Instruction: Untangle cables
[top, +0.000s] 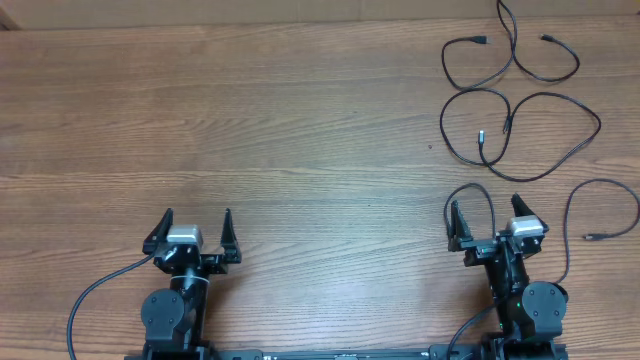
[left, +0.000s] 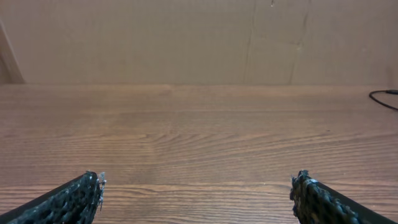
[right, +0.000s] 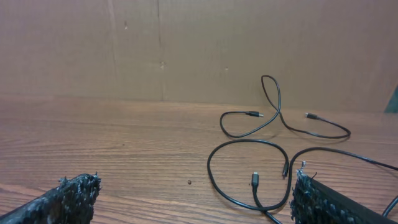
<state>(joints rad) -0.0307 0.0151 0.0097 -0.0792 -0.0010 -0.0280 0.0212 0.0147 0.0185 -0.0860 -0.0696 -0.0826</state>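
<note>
Several thin black cables lie loose on the wooden table (top: 300, 120) at the far right. The far cable (top: 512, 40) curls by the back edge. A second cable (top: 480, 134) makes wavy loops in front of it. A third cable (top: 592, 237) arcs beside my right arm. My right gripper (top: 485, 206) stands open just short of them, touching none. In the right wrist view the near loop (right: 209, 168) and a plug (right: 254, 179) lie ahead of the open right gripper (right: 196, 183). My left gripper (top: 197, 222) stands open over bare wood, far from the cables; in its own view the left gripper (left: 198, 183) holds nothing.
A brown cardboard wall (right: 186, 50) closes off the table's far side. A stretch of black cord (left: 382, 94) shows at the right edge of the left wrist view. Thin black leads run from both grippers toward the front edge.
</note>
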